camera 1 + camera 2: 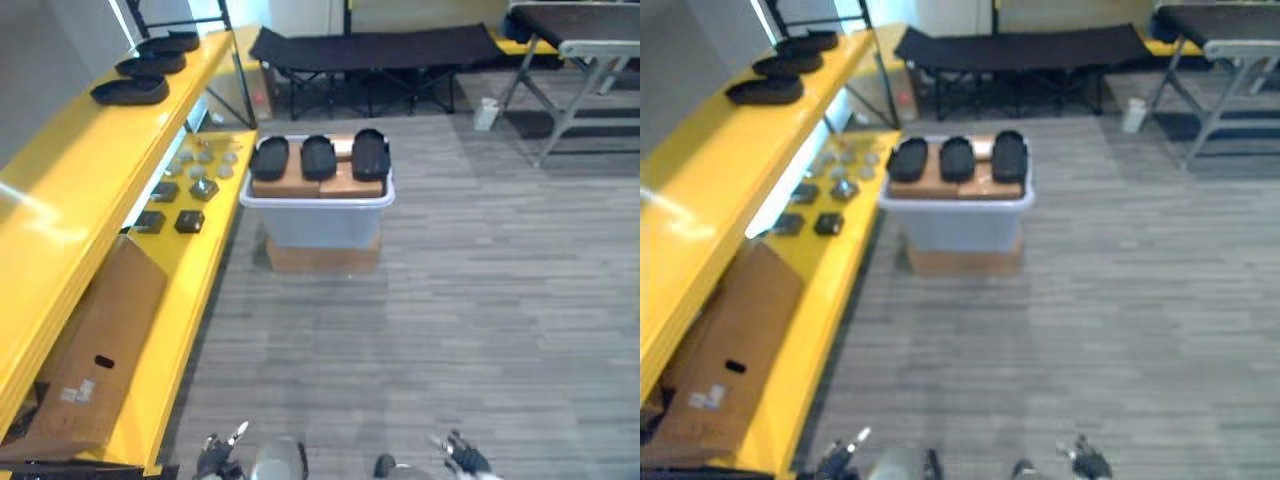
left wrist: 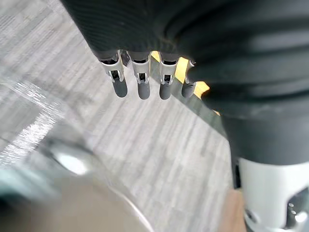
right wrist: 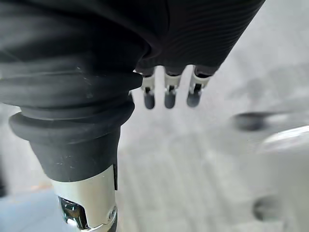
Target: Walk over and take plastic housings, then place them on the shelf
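Well ahead of the left hand (image 1: 218, 452) and the right hand (image 1: 462, 458), facing three black plastic housings (image 1: 318, 157) lying side by side on brown cardboard boxes (image 1: 300, 184) inside a clear bin (image 1: 318, 225). Holding nothing in either hand: hanging low, fingers (image 2: 140, 87) straight and slack in both wrist views, touching nothing.

Probably risking most at the reach itself. Stopping too far back and stretching forward, likely catching just a near tip and tipping a shell off its box. Stepping too close, likely bumping the bin, perched as it is on another carton (image 1: 322, 256), and shaking all three loose. Closing on the middle one with so little room between neighbours, likely shoving an outer one over the bin's edge. Gripping smooth, shallow plastic lightly, probably letting it slip on the turn. Swinging toward the left hand's side, possibly clipping the yellow shelf (image 1: 60, 190) or sweeping the small parts (image 1: 190, 190) on its lower tier.

Running near-to-far from the hands along each long axis, roughly parallel, narrow ends pointing toward and away; not telling front from back at this range. Lying crosswise by contrast, three more housings (image 1: 130, 91) on the shelf's top tier, far forward of the left hand.
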You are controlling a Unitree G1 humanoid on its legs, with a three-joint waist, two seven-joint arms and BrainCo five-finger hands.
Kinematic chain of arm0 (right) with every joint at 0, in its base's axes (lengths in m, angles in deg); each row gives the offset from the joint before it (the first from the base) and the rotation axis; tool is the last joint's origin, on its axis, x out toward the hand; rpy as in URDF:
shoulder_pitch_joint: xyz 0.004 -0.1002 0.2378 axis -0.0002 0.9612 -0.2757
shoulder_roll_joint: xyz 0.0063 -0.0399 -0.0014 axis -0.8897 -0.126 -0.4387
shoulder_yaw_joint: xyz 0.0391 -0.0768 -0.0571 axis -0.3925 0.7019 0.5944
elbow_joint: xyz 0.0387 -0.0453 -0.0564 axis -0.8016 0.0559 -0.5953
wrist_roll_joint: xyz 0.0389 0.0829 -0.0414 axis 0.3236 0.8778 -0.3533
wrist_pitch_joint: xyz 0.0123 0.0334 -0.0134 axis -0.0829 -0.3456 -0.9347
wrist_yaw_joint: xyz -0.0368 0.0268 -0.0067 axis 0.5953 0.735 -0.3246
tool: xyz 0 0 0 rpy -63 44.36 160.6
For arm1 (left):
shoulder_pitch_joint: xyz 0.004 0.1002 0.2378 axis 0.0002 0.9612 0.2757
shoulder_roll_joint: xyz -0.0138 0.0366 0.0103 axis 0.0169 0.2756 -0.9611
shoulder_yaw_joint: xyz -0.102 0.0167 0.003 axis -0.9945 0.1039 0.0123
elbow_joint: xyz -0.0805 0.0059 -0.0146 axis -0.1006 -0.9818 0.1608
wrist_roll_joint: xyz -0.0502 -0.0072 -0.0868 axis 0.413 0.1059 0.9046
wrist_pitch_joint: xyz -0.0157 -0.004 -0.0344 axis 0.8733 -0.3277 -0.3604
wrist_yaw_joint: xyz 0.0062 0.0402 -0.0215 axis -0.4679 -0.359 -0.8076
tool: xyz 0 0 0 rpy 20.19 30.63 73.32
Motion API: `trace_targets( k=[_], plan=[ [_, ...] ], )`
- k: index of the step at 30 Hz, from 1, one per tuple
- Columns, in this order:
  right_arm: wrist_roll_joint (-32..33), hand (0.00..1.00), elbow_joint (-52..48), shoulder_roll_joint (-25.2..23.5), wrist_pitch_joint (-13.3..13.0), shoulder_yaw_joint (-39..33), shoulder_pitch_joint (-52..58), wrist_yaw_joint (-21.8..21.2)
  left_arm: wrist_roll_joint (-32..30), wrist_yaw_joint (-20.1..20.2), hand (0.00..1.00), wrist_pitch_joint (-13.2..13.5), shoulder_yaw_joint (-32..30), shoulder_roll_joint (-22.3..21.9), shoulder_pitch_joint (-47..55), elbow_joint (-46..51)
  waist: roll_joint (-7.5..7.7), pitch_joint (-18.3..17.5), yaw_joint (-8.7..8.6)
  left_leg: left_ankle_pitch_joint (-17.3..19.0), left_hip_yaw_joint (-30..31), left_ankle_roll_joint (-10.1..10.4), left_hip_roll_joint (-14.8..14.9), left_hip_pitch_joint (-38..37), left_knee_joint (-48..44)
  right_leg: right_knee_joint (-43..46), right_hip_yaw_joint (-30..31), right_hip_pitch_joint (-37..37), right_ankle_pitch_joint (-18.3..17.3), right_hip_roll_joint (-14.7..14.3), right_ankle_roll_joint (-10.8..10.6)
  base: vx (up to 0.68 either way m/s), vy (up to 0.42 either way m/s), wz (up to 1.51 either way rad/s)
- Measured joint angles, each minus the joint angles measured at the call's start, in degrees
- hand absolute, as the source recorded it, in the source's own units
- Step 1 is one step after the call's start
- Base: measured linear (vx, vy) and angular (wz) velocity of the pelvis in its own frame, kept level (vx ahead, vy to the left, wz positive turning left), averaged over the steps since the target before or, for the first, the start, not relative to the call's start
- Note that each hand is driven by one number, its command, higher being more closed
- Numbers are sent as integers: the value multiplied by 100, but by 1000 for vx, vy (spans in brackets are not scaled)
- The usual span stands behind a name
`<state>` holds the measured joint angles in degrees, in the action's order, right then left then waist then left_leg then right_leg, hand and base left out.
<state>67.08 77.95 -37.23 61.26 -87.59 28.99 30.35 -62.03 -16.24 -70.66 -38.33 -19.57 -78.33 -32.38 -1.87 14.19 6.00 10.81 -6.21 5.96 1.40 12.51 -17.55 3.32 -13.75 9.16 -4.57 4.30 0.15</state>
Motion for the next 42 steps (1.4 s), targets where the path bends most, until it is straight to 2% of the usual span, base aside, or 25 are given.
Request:
trace_targets(
  k=[1,2,3,4,6,7,8,10,11,14,17,19,21,24,25,26,29,30,31,32,34,36,37,40,42],
  plan=[
    [-44,0,-48,18,-23,5,1,13,-85,26,0,16,-98,-6,131,10,-32,19,47,-193,39,-3,-8,-6,340,-5,2,84,-86,-54,-28,200,79,-13],
    [-41,0,-76,35,-45,18,-10,46,-235,67,0,21,-276,12,345,-1,-77,68,205,-767,102,-90,64,-81,499,53,77,301,-272,-160,-103,376,168,-31],
    [-24,0,-89,1,-47,64,-77,70,-337,115,0,41,-410,83,594,-18,17,78,333,-1074,18,-269,56,-156,447,144,204,395,-473,-125,-158,350,155,-28],
    [-15,0,-100,-13,-48,75,-118,66,-416,142,0,71,-447,124,668,-21,80,71,336,-1068,5,-308,7,-150,344,191,252,401,-570,-76,-178,448,173,-10],
    [76,0,-126,32,-34,85,-238,100,-525,263,0,221,-491,210,696,-15,460,175,343,-650,-79,-836,-211,21,-263,504,288,393,-992,172,-277,370,123,9],
    [82,0,-126,35,-30,83,-243,93,-530,291,0,226,-492,220,679,-15,529,152,344,-480,-106,-877,-275,62,-402,582,288,389,-1071,260,-294,303,109,-3],
    [85,0,-120,57,-4,77,-247,58,-539,316,0,245,-486,204,659,-17,575,133,348,-260,-163,-941,-347,35,-535,983,311,326,-1123,346,-305,408,144,-14],
    [-10,0,-30,-21,23,51,-214,-225,-545,391,0,490,-411,208,421,120,452,168,247,100,-171,-1069,-368,-452,-591,3466,253,-540,-1001,704,-652,498,185,-7],
    [-39,0,-28,-61,32,51,-154,-274,-550,387,0,563,-384,250,348,147,439,178,243,167,-159,-1092,-369,-615,-580,3835,246,-652,-1041,762,-622,420,124,13],
    [-85,0,69,-194,142,68,80,-321,-524,338,0,829,-137,438,106,500,421,144,87,285,44,-1068,-361,-1236,-235,3693,-222,-912,-1324,784,-542,411,28,36],
    [-187,0,94,-190,148,58,39,-304,-457,261,0,882,50,570,-339,646,298,135,-27,337,144,-932,-87,-1489,66,1915,-332,-1445,-1121,443,-548,344,-39,11],
    [-211,0,99,-201,223,18,77,-306,-305,257,0,869,197,617,-593,664,254,162,-68,425,258,-780,48,-1622,123,1043,-279,-1694,-492,374,-479,357,-138,21],
    [-354,0,80,-303,296,-41,244,-315,-48,251,0,822,257,565,-730,688,250,164,-59,622,379,-442,223,-1912,101,440,-167,-1809,227,361,-490,461,-274,29],
    [-376,0,-16,-460,338,-113,471,-304,-31,236,0,713,260,529,-625,664,465,40,-71,1001,602,-56,365,-2238,77,351,-142,-1759,765,416,-443,409,-335,46],
    [-364,0,-13,-459,358,-168,507,-302,-33,220,0,670,264,520,-622,622,423,41,-102,1111,692,-47,459,-2308,91,510,-168,-1747,1065,365,-441,484,-454,67],
    [-314,0,-8,-346,395,-279,519,-273,-27,210,0,604,290,313,-597,409,190,-46,-140,1136,768,57,756,-2369,105,848,-342,-1775,710,153,-299,360,-330,44],
    [-308,0,5,-236,486,-348,420,-130,199,210,0,438,75,-124,-393,31,117,-84,-119,509,746,121,827,-1899,-1093,1189,-398,-1646,223,128,-118,305,-302,16],
    [-233,0,59,-237,499,-336,432,-82,184,206,0,409,-33,-120,-371,-20,115,-83,-78,400,741,169,873,-1584,-1825,1060,-433,-1445,145,86,-76,357,-310,7],
    [-14,0,70,-232,503,-339,424,-44,187,207,0,414,-26,-133,-228,-92,-13,-87,-34,463,712,197,881,-1274,-2503,818,-433,-1043,97,6,-38,285,-195,-2],
    [89,0,69,-228,499,-346,406,-48,189,210,0,417,-23,-154,-161,-143,-49,-99,-47,477,637,180,862,-1179,-2581,726,-435,-897,88,-8,-42,266,-151,-13],
    [165,0,35,-247,451,-349,343,-65,240,214,0,430,-25,-198,-39,-192,-78,-117,-45,490,319,132,859,-957,-2174,524,-426,-643,92,8,-96,216,-50,-17],
    [-23,0,-18,-252,331,-348,332,-67,228,227,0,426,-23,-161,-37,-206,-70,-122,-53,360,199,20,778,-779,-844,394,-416,-535,45,92,-200,245,61,-4],
    [-400,0,-55,-155,198,-333,374,-83,192,230,0,426,7,-185,-34,-221,-162,-164,-63,-443,127,-56,760,-698,85,414,-483,-506,-13,97,-366,246,140,6],
    [-1174,0,-70,-218,-86,32,412,-173,184,281,0,481,48,-1,-28,-228,86,-295,-60,-567,69,-164,482,-769,439,346,-522,-500,25,319,-510,229,100,19],
    [-1971,0,-251,-199,-632,675,367,-265,0,308,0,609,293,225,-336,-204,335,-206,-65,-819,185,-241,209,-727,826,184,-706,-526,85,515,-611,215,87,48]
  ],
)
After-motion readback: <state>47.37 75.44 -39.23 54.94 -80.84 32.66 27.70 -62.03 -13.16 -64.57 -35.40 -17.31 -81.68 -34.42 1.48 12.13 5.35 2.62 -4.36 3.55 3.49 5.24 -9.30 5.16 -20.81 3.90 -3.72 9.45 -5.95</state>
